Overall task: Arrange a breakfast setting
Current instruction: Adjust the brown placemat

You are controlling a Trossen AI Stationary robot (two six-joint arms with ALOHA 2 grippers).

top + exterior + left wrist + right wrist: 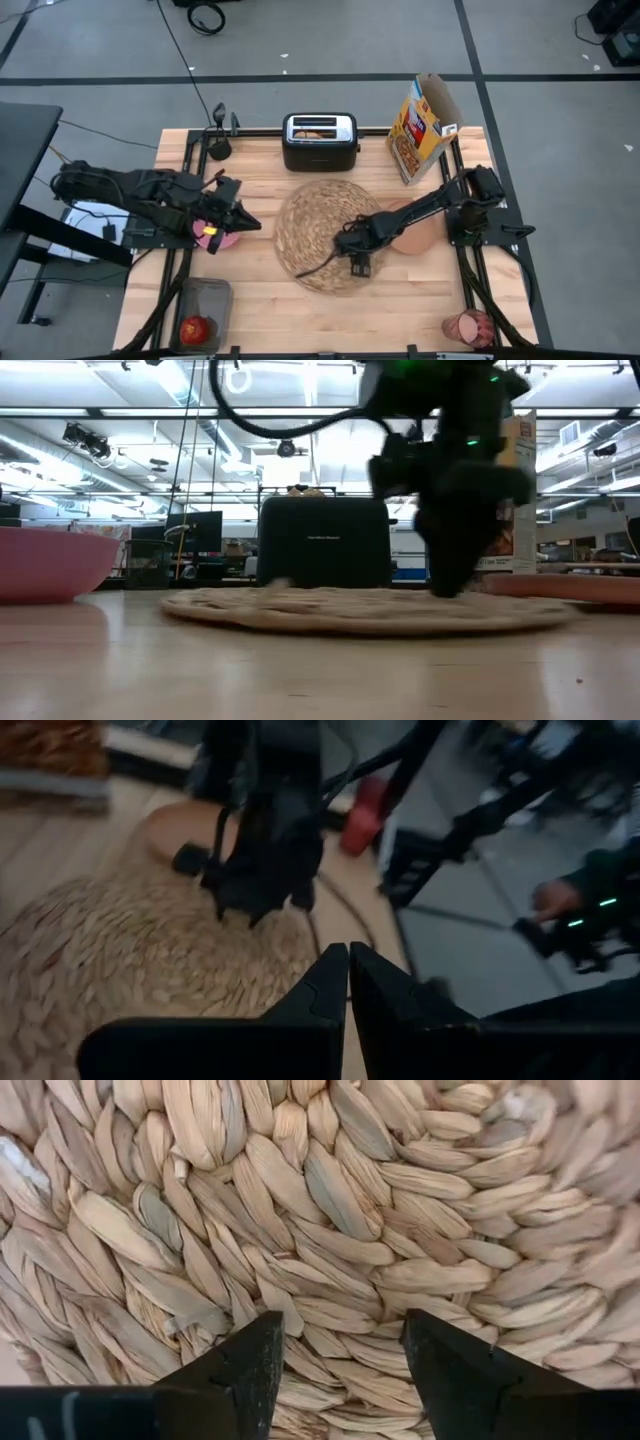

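The round woven straw placemat (315, 235) lies flat in the middle of the table. My right gripper (357, 266) is open and points down at its right half, its fingertips close over the weave (330, 1210). The salmon-brown plate (420, 235) lies at the mat's right edge, under my right arm. My left gripper (254, 224) is shut and empty, left of the mat, just past the pink bowl (222, 240). The red apple (197, 328) sits in a clear container at the near left. The pink tumbler (470, 327) is at the near right corner. Black spoon-like utensils stand in the black holder at the far left. My right gripper's open fingertips (260, 1350) stand at the placemat's woven surface from above, pointing down. Whether they touch it, I cannot tell.
The black toaster (320, 140) stands at the far edge behind the mat. The yellow cereal box (420, 125) stands to its right. Bare wood lies near the table's front edge, between the apple's container and the tumbler.
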